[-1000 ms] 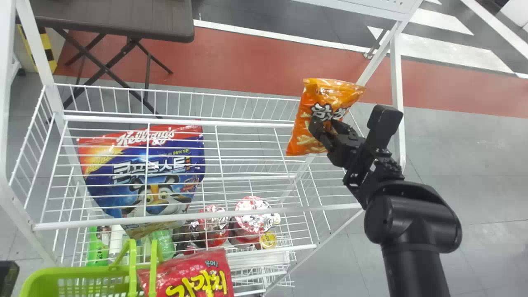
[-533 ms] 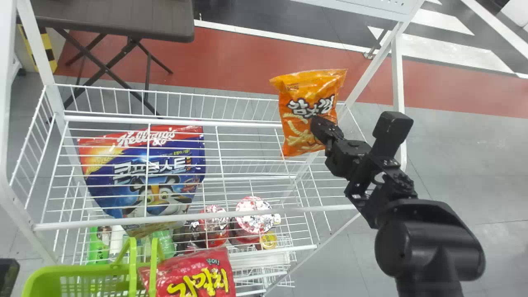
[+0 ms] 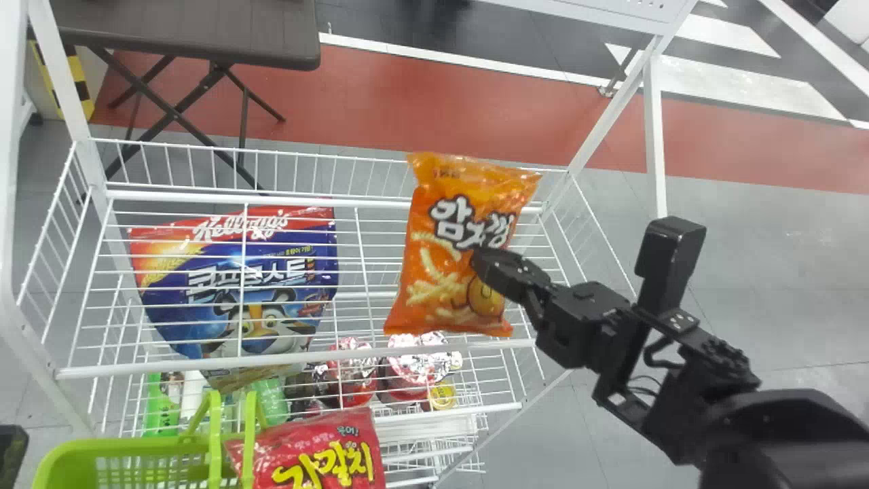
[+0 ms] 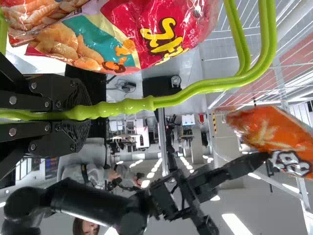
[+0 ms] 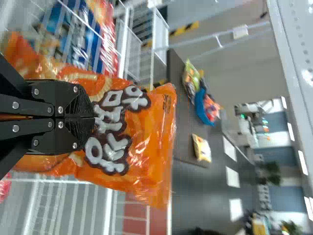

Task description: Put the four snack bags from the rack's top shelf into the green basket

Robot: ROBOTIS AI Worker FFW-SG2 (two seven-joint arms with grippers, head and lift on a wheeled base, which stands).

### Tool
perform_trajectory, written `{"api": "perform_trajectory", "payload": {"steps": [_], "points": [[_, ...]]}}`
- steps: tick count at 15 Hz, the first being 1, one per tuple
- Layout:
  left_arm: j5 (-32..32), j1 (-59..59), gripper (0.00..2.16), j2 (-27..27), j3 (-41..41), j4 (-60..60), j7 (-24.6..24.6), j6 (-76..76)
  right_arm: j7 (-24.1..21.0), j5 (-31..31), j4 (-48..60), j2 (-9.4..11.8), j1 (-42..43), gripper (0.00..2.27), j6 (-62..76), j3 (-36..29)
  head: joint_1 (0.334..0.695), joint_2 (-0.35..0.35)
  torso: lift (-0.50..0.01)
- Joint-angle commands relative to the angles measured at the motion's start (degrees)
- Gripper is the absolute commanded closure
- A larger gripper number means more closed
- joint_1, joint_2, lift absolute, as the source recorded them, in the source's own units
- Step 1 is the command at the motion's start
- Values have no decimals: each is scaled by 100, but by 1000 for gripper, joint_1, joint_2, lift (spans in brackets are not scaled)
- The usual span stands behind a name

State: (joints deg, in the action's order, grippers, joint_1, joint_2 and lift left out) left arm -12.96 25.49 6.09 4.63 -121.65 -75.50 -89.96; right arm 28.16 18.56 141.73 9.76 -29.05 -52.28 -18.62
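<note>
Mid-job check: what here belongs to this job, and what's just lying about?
Job:
orange snack bag, in the right tool
red snack bag, by the basket handles
green basket, handle in the left tool
rack's top shelf

Lying about:
blue pouch, beneath that shelf
foil-topped tubs, lower down
dark table
yellow packet, on the table

Orange snack bag [image 3: 441,272]: plump, glossy, crinkled, white lettering with dark outline, pictured curls; in mid-air over right part of white wire rack [image 3: 271,360], near upright, slightly tilted, front up toward head view.
Red snack bag [image 3: 319,441]: shiny, yellow lettering; near side, at right end of green basket [image 3: 122,446], partly behind handle [image 3: 214,435].
Basket: slatted, near left, handles raised.
</note>
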Motion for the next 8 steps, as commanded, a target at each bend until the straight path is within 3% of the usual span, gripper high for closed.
{"api": "perform_trajectory", "payload": {"steps": [1, 4, 8], "points": [[4, -9, 2138, -11, 3, 1, 0, -7, 146, 438, 601, -9, -119, 2165, -1448, -450, 695, -350, 0], [-5, -9, 2138, -11, 3, 1, 0, -7, 401, 525, 1313, -132, -128, 2169, -3781, -775, 695, -350, 0], [-14, -9, 2138, -20, 12, 1, 0, -7, 462, 1106, 1506, -185, -136, 2165, -3781, -1197, 695, -350, 0]]}}
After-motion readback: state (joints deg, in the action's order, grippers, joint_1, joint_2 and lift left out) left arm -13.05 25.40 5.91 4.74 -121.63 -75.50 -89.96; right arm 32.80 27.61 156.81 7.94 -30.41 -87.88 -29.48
